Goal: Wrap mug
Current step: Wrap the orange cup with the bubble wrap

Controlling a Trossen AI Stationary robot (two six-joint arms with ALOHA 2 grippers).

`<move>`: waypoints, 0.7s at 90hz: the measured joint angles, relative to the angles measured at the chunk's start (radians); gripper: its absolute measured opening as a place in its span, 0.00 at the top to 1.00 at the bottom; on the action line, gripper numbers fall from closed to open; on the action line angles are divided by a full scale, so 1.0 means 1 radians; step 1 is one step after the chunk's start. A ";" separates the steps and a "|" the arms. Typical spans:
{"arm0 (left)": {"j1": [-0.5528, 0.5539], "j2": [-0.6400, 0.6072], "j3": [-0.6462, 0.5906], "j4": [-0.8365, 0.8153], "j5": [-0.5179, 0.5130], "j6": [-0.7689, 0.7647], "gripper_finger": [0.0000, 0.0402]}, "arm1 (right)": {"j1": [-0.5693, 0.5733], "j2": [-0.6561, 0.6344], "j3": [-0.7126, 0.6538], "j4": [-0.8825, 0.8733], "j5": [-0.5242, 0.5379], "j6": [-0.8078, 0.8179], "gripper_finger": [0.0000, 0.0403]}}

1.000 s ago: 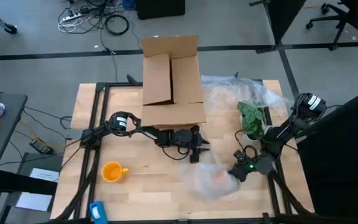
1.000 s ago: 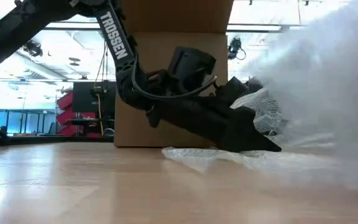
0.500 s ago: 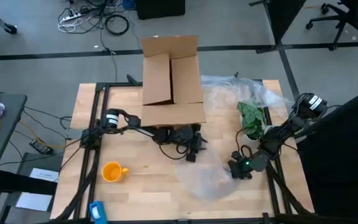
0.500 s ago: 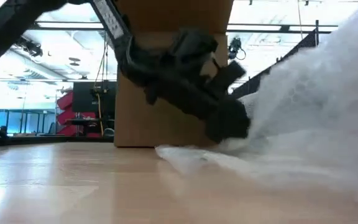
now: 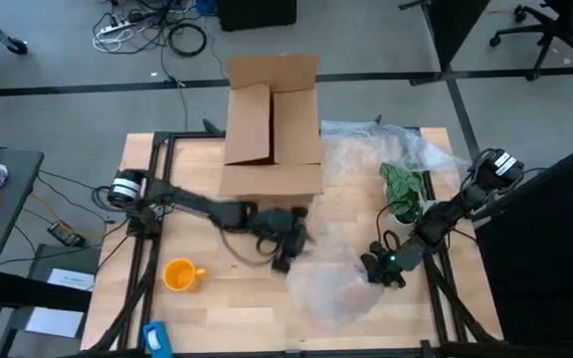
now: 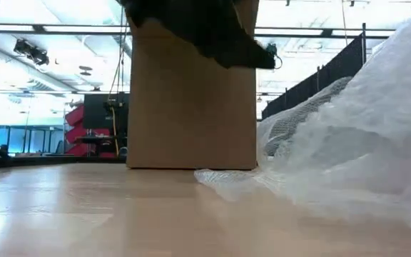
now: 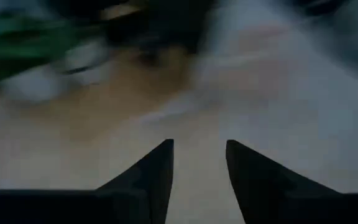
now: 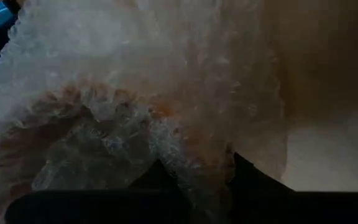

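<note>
Wooden table (image 5: 217, 298) with a cardboard box (image 5: 273, 129) at its 12 o'clock edge.
Mug (image 5: 181, 274) stands at 8 o'clock, untouched; left gripper (image 5: 283, 261) hovers mid-table, fingers narrowly apart, empty; right gripper (image 5: 370, 270), at 4 o'clock, pinches the bubble wrap (image 5: 338, 288).

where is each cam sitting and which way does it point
High view: above the table, looking straight down; both arms, box, mug, wrap.
Low view: at tabletop height, looking level at the box; a dark arm part at the top.
Left wrist: on the left arm, facing the tabletop; left gripper open.
Right wrist: on the right arm, facing the wrap; right gripper on it.
Shared: high and low views both show the box and wrap.
</note>
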 joint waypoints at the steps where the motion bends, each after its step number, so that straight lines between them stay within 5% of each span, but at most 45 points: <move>1: -0.011 0.000 -0.009 0.024 0.003 -0.004 0.67 | -0.001 0.000 0.000 -0.001 0.001 -0.002 0.94; 31: -0.213 0.228 -0.116 0.679 -0.092 -0.059 0.67 | -0.006 0.000 0.000 -0.002 0.026 -0.062 0.94; 63: -0.099 0.522 0.149 0.617 -0.136 -0.140 0.67 | -0.006 0.001 0.020 -0.010 0.028 -0.120 0.94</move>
